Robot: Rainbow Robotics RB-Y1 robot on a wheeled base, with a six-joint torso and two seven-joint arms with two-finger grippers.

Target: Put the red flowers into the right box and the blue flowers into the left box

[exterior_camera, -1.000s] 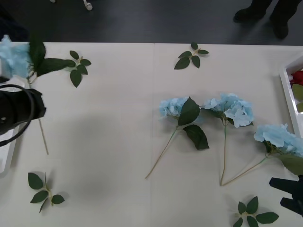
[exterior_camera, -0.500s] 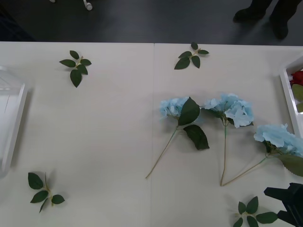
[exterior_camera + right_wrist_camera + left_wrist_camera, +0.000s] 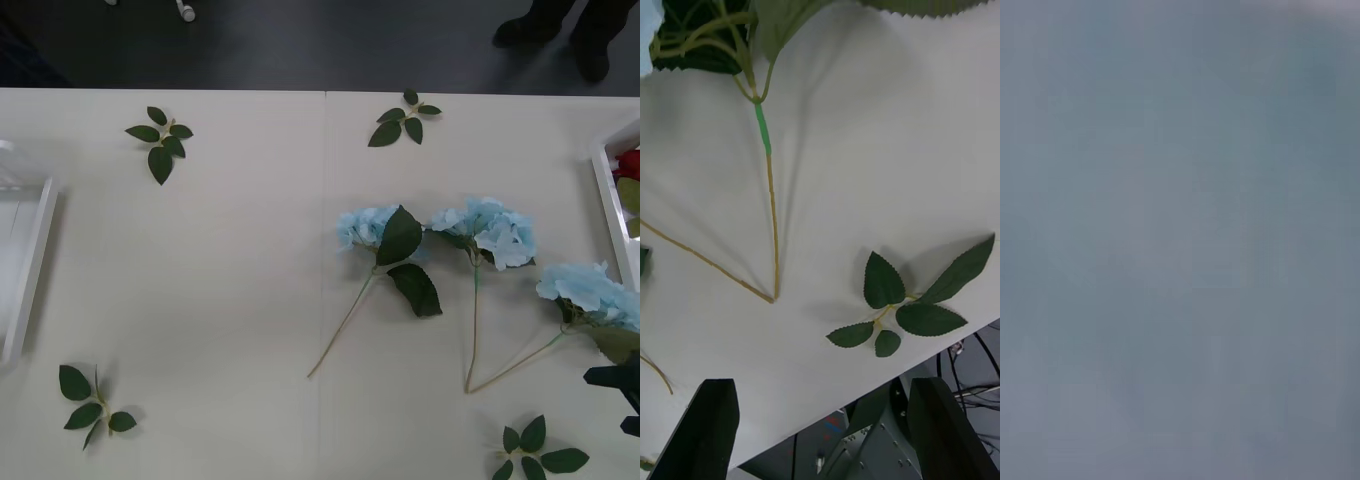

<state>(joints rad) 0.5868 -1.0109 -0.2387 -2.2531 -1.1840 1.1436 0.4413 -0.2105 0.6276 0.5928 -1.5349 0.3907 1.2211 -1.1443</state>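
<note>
3 blue flowers (image 3: 490, 232) lie on the desk (image 3: 230, 290), at about 3 o'clock from its middle: one head at the centre (image 3: 365, 226), one just beside it toward 3 o'clock, and a third (image 3: 588, 290) further toward 4 o'clock near the desk's edge, with stems trailing toward 7, 6 and 8 o'clock. The stems of the 2 rightmost meet at their tips. The left box (image 3: 25, 260) sits at the 9 o'clock edge, its white rim partly in view. The right box (image 3: 612, 200) sits at the 3 o'clock edge, with a bit of the red flowers (image 3: 630, 162) lying inside it. The right claw (image 3: 820, 431) hangs at about 4 o'clock over the desk's near edge, its 2 black fingers (image 3: 704, 427) spread wide and holding nothing. Loose leaf sprigs (image 3: 160, 140) lie at 11, 12, 7 and 5 o'clock. The left wrist view is a blank grey blur, so the left claw's state cannot be told.
</note>
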